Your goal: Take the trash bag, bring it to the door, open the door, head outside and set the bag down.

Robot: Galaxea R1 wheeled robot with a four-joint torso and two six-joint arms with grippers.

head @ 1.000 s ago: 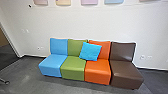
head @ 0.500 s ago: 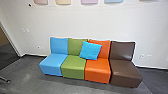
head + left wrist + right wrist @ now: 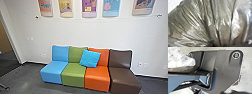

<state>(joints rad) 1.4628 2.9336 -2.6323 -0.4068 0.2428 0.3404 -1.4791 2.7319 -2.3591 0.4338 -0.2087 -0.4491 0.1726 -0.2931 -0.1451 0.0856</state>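
Tilted higher, my head camera has shifted; the cushion (image 3: 90, 58) still leans where the green chair (image 3: 73, 72) and orange chair (image 3: 97, 78) meet edges. At my left wrist, the trash bag (image 3: 221, 25) gathers into pleats, probably for carrying; whether either gripper pinches, I cannot tell.

No text or numbers can be read
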